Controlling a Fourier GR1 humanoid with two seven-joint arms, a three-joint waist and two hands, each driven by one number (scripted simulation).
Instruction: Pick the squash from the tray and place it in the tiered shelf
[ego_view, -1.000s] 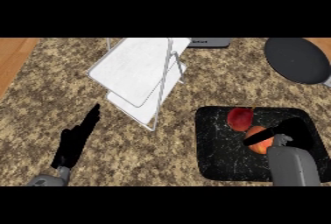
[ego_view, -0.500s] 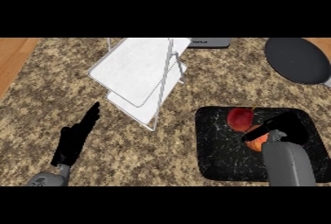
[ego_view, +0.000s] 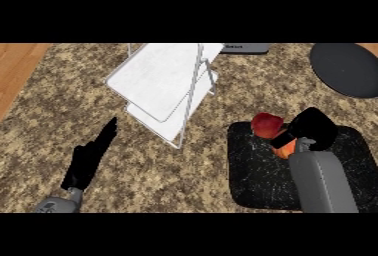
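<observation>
Shifted slightly farther over the dark tray (ego_view: 251, 185) since the earlier frames: right hand (ego_view: 313, 129), now bunched over the orange squash (ego_view: 286, 148), fingers curled down around it and hiding most of it. Grey forearm rising from the near edge, covering the tray's right half. Left hand (ego_view: 91, 156) unchanged at the near left of the granite counter (ego_view: 170, 180), fingers straight and pressed together, pointing far. Just left of the squash and touching it, a red fruit (ego_view: 264, 123) at the tray's far edge. Far left of the tray, well apart from the squash, the white tiered shelf (ego_view: 164, 82). At the far right, a dark round pan (ego_view: 345, 67).
</observation>
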